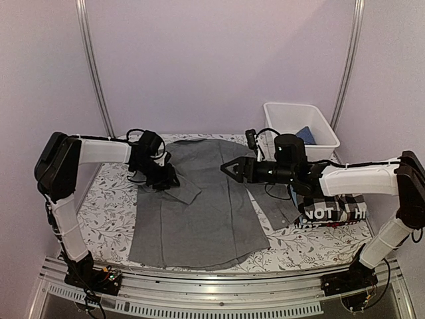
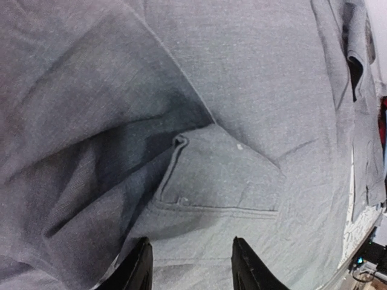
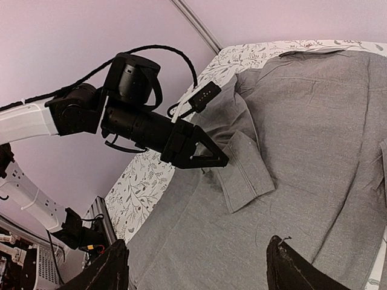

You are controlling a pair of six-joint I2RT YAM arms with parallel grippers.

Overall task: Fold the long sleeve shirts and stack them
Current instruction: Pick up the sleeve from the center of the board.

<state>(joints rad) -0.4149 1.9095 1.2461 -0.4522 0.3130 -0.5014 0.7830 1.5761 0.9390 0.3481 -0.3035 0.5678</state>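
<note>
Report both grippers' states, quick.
Left gripper: open, fingers apart over the sleeve cuff of the grey shirt.
Right gripper: open, empty, above the grey shirt.

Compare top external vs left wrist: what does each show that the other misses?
Top external only: right gripper, open over the shirt; bin; NOT shirt at the right. Left wrist only: stitching on the cuff, seen close. Both: grey shirt, that folded-in cuff, left gripper.
</note>
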